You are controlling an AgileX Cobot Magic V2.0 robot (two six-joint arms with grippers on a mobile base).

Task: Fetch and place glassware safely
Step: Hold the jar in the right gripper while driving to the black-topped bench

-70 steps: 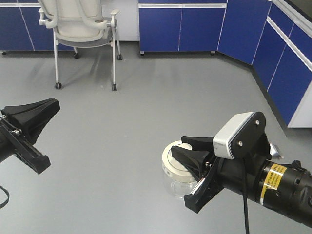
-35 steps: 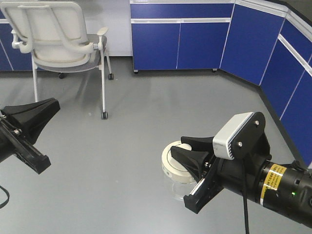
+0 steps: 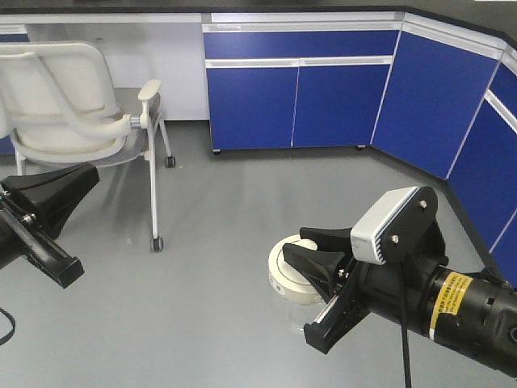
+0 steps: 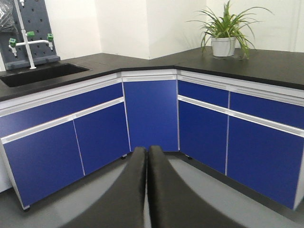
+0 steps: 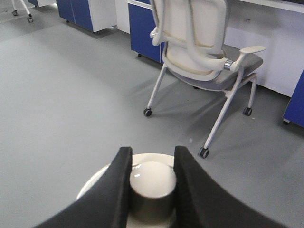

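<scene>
The glassware (image 3: 285, 272) is a small clear jar with a cream-white round lid, held in the air above the grey floor. My right gripper (image 3: 296, 244) is shut on the lid's central knob (image 5: 152, 178), with one black finger on each side of it. The lid's rim (image 5: 93, 182) shows to the left of the fingers in the right wrist view. At the left of the front view my left gripper (image 3: 84, 175) is shut and holds nothing. In the left wrist view its two fingers (image 4: 146, 152) lie pressed together.
A white office chair on casters (image 3: 74, 107) (image 5: 199, 43) stands on the floor ahead to the left. Blue base cabinets (image 3: 299, 95) (image 4: 152, 113) line the far wall and the right corner. Their black counter carries a sink (image 4: 39, 73) and a potted plant (image 4: 223, 29).
The chair and cabinets have slid down in the front view and look nearer. Both grippers keep their place in the frame, and the jar stays held.
</scene>
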